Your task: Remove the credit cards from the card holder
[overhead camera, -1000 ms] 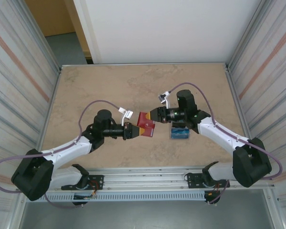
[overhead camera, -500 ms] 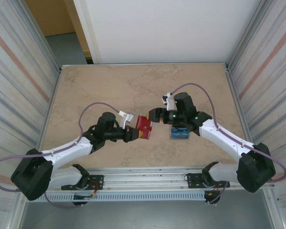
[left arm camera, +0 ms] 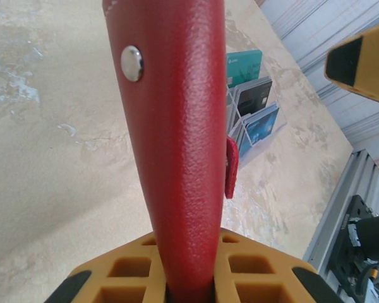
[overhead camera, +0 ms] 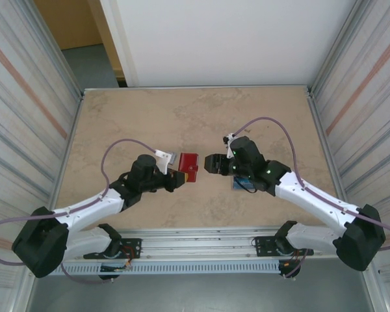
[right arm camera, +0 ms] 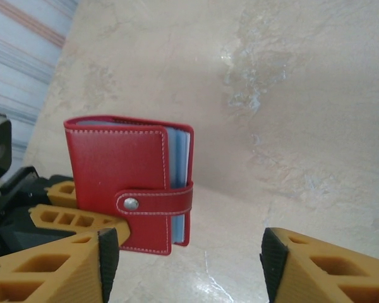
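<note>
My left gripper (overhead camera: 178, 175) is clamped on the card holder (right arm camera: 120, 183), pinching it low on the spine side. The wallet is held upright in the air above the middle of the table (overhead camera: 136, 117), its bottom edge clear of the surface. My right gripper (overhead camera: 212, 163) hovers just beside the wallet's open edge, jaws spread wide and holding nothing.

The card holder is closed. I judge it light and soft, with covers that will flex rather than resist. Its grained red skin should give the pads good friction. One clamp near the spine leaves the far edge free to swing, so I would pull gently and along the line of the left grip.

Three credit cards (left arm camera: 252, 95), teal, dark and blue, sit on the table near the right arm in what looks like a clear stand (left arm camera: 268, 129). They should be stiff, thin and slick, best pinched flat across a short exposed edge.

Pale blue pockets (right arm camera: 180, 170) show between the covers. I cannot tell if any card is inside them.

The snap tab (right arm camera: 170, 201) wraps the open edge and looks fastened at its stud (right arm camera: 131, 203). Its free end is where I would take hold, peeling it away from the cover.
</note>
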Controlling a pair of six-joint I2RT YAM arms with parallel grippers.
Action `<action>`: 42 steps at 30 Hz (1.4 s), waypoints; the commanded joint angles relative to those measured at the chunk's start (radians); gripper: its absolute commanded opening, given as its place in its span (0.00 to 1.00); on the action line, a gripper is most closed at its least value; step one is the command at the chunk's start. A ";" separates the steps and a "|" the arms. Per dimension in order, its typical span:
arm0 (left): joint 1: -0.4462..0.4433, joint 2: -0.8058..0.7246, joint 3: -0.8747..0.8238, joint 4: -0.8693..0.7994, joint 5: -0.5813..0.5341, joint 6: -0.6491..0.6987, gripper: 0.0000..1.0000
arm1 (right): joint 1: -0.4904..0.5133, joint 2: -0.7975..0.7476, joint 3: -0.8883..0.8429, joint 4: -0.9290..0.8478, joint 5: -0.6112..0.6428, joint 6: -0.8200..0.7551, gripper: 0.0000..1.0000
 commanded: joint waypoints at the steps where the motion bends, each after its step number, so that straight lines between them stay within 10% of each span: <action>1: -0.008 0.009 -0.006 0.054 -0.034 0.015 0.00 | 0.038 0.001 0.020 -0.031 0.087 0.014 0.58; 42: -0.023 0.062 -0.016 0.154 -0.014 -0.019 0.00 | 0.159 0.250 0.181 -0.007 0.145 0.063 0.39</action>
